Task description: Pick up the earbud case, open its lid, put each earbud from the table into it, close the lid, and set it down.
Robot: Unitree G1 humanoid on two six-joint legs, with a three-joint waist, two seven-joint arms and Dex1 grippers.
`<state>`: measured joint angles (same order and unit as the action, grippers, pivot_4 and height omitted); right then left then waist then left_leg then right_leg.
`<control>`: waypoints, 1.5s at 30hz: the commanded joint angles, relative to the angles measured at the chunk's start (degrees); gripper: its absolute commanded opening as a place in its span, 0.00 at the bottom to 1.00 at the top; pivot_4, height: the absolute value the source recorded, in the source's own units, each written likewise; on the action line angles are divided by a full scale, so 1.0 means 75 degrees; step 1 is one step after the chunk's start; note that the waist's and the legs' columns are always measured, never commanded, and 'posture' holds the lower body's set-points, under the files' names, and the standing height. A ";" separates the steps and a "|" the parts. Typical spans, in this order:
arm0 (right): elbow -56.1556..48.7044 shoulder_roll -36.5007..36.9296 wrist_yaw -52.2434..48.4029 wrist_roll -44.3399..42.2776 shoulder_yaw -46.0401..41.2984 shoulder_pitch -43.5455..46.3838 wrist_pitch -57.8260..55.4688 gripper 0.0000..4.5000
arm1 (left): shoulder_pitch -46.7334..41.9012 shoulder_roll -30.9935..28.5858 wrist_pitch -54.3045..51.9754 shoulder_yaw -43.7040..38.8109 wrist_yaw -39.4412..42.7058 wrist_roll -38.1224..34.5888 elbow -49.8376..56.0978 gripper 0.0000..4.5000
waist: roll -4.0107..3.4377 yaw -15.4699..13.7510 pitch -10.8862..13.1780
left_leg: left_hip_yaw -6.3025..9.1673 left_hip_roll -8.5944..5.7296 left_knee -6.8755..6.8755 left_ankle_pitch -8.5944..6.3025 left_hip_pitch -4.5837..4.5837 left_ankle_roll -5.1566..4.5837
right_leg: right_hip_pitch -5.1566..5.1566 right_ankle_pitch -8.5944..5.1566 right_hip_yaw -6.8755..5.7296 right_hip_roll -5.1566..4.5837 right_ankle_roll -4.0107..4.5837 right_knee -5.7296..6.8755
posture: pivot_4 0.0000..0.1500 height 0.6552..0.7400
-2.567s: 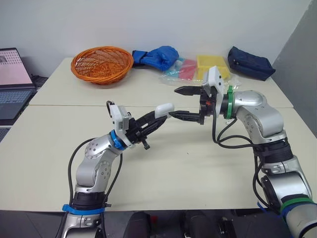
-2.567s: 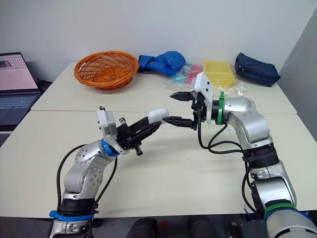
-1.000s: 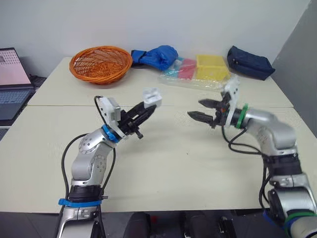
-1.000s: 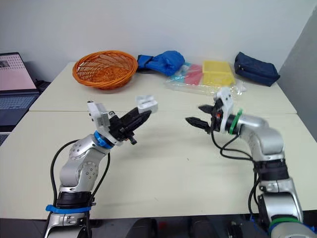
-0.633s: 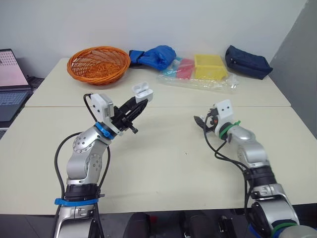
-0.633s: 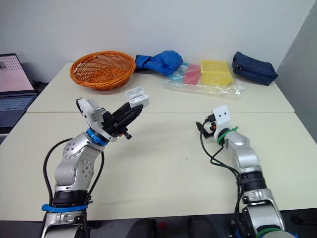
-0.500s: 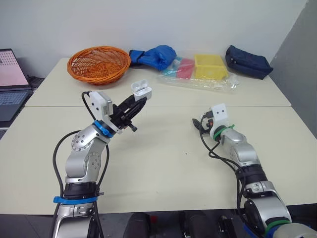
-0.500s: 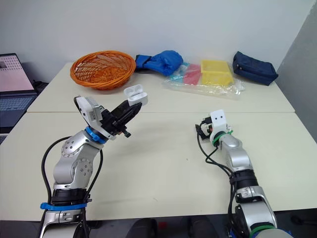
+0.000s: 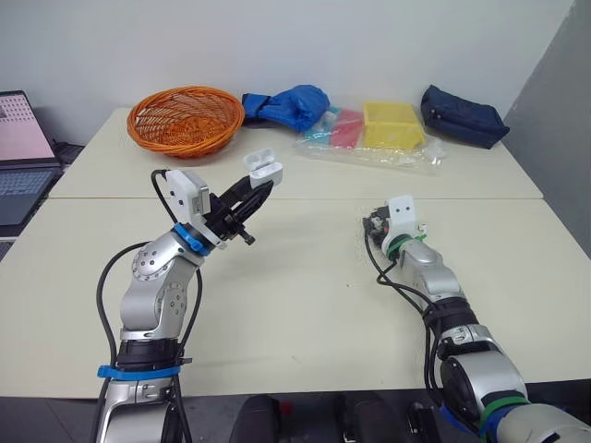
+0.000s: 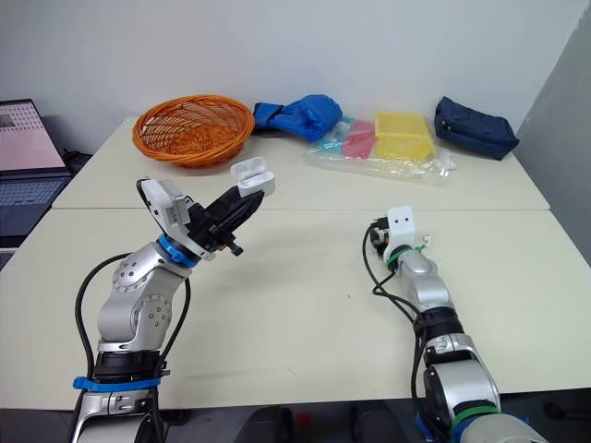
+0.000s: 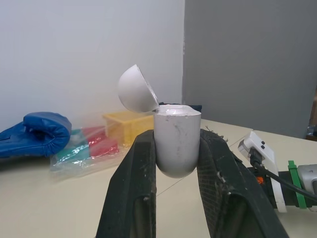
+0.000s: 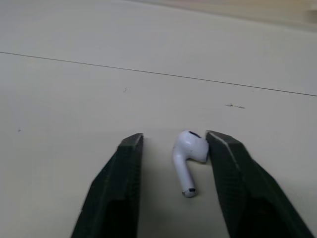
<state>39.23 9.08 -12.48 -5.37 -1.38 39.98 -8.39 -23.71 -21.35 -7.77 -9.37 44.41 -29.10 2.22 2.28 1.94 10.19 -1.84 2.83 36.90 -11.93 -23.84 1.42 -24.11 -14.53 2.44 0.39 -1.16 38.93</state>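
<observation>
The white earbud case (image 9: 263,167) is held up over the table's left half, lid flipped open, with my left gripper (image 9: 256,185) shut on its body (image 11: 177,141). My right gripper (image 9: 371,226) is down at the tabletop (image 9: 305,305) right of centre. In the right wrist view a white earbud (image 12: 190,148) lies on the table between the gripper's (image 12: 175,138) fingers. One finger (image 12: 225,158) touches the earbud's head; the other finger (image 12: 124,163) stands a small gap away from it. The jaws are still apart around the earbud.
Along the table's far edge sit an orange wicker basket (image 9: 185,118), a blue glove (image 9: 291,103), a yellow box in a plastic bag (image 9: 392,125) and a navy pouch (image 9: 462,115). A laptop (image 9: 18,138) stands at the far left.
My right arm came down from mid-air to the tabletop and its fingers narrowed around the earbud. The left gripper drew the open case slightly left and holds it steady.
</observation>
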 commanded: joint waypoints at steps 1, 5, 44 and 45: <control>0.0324 0.0098 0.0081 0.0071 -0.0150 0.0087 0.0109 0.12 | -0.0057 -0.0109 0.0146 -0.0107 -0.0010 -0.0054 0.0351 0.17 | 0.0000 -0.0006 0.0000 | 0.0000 0.0000 0.0000 0.0000 0.0000 0.0000 | 0.0000 0.0000 0.0000 0.0000 0.0000 -0.0001 | 1.00 1.00; 0.0364 0.0172 0.0069 -0.0013 -0.0250 0.0085 0.0100 0.09 | -0.0040 -0.0089 0.0136 -0.0082 -0.0042 -0.0062 0.0394 0.17 | 0.0001 -0.0008 -0.0001 | 0.0000 -0.0001 0.0004 0.0000 0.0001 0.0000 | 0.0003 0.0002 0.0001 -0.0001 -0.0002 0.0000 | 1.00 1.00; -0.2465 0.7883 -0.8485 0.1762 0.1905 -0.2025 0.0638 0.09 | 0.0884 0.0567 0.0832 0.0488 -0.0415 0.0222 0.1114 0.17 | -0.0023 -0.0029 0.0018 | -0.0015 -0.0027 0.0005 -0.0007 0.0003 -0.0004 | 0.0007 -0.0015 -0.0002 -0.0036 -0.0029 -0.0021 | 1.00 1.00; -0.2463 0.7856 -0.8482 0.1774 0.1896 -0.2048 0.0629 0.09 | 0.0874 0.0554 0.0821 0.0485 -0.0417 0.0222 0.1117 0.17 | -0.0023 -0.0029 0.0018 | -0.0015 -0.0028 0.0006 -0.0007 0.0003 -0.0004 | 0.0007 -0.0015 -0.0001 -0.0037 -0.0028 -0.0021 | 1.00 1.00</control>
<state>20.48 67.33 -75.40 7.40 13.59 24.06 -4.07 -16.67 -16.69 -2.06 -5.27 41.67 -26.86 7.95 2.11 1.73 10.32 -1.95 2.62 36.94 -11.98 -23.82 1.39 -24.06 -14.64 2.43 0.12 -1.38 38.77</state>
